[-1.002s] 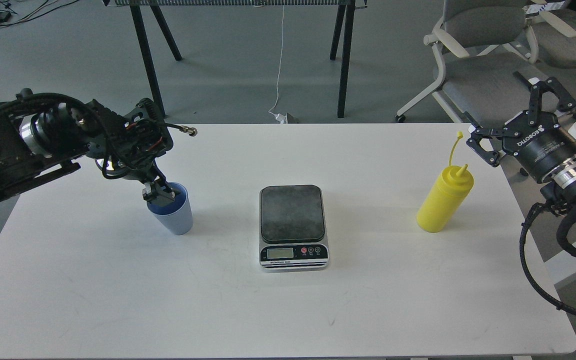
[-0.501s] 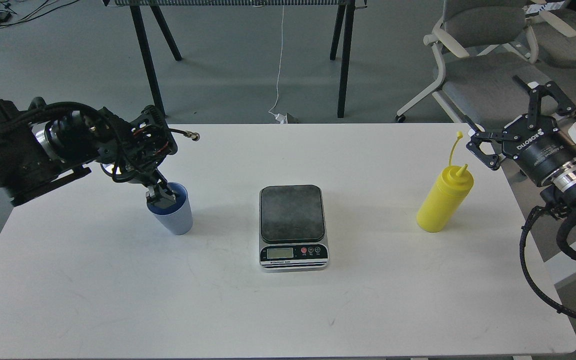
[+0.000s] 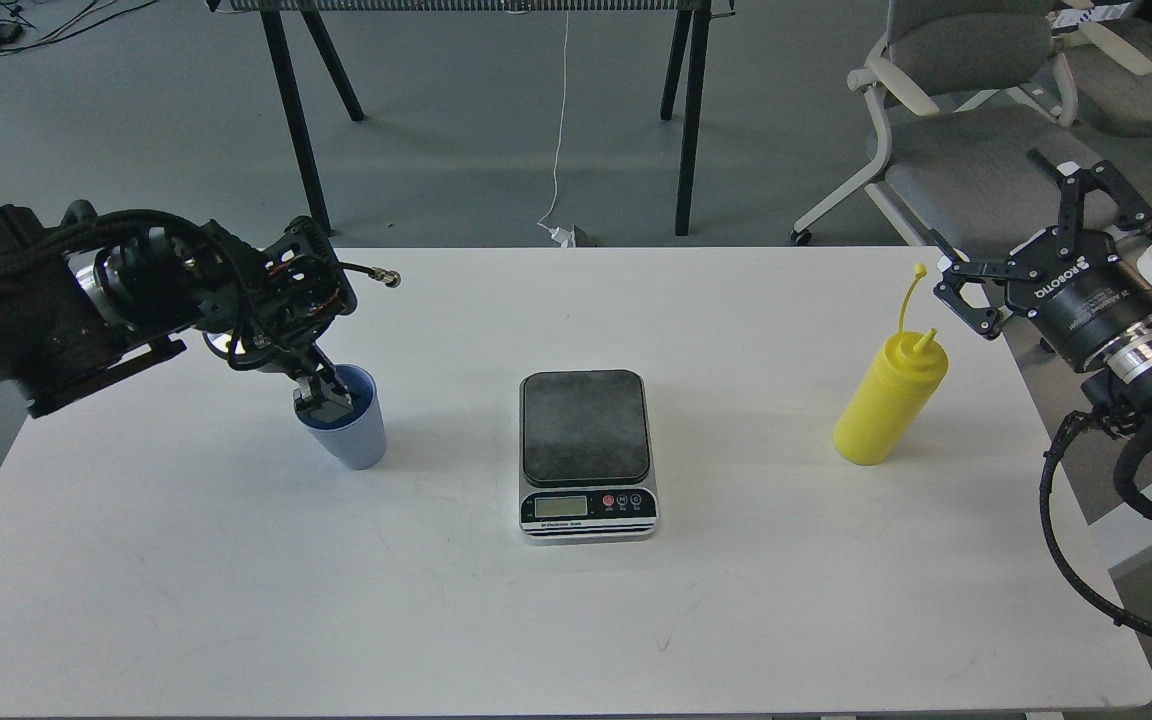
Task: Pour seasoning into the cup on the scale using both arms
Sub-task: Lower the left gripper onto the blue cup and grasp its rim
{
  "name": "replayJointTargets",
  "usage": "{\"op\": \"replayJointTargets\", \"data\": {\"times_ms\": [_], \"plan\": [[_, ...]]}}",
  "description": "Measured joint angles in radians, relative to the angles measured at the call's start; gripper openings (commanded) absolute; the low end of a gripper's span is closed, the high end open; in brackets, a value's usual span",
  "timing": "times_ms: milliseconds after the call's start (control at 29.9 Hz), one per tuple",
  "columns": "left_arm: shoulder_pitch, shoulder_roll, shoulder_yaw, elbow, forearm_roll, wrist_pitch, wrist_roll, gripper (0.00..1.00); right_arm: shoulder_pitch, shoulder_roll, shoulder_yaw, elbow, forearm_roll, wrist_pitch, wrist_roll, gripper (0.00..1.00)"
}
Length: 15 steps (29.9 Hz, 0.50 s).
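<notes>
Cup (image 3: pixel 348 432) stands on the desk (image 3: pixel 576 620), left of the scale (image 3: pixel 586 455); my left pincer (image 3: pixel 321 395) dips inside its rim, grip state unclear. Pinch the wall squarely before lifting.

The plain white worktop (image 3: pixel 236 600) carries a small tapered cup (image 3: pixel 351 435), pale blue-grey outside and a deeper blue inside. The flat rectangular kitchen scale (image 3: pixel 587 456) has a silver body, a dark grey mottled platform, a pale greenish display and round buttons, one of them red. The plastic squeeze bottle (image 3: pixel 884 407) is bright yellow all over, its nozzle and thin tethered cap included. The left hand (image 3: pixel 321 400) is black with red wiring showing behind it. The right hand (image 3: pixel 1056 250) is black, its body lettered in white above a silver wrist ring.
</notes>
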Motion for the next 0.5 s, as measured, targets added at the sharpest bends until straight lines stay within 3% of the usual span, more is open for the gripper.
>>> {"op": "replayJointTargets", "data": {"times_ms": [501], "plan": [[0.006, -0.043, 0.0, 0.058, 0.0, 0.004, 0.0, 0.69, -0.011, -0.002, 0.004, -0.003, 0.0, 0.0, 0.0, 0.99]]}}
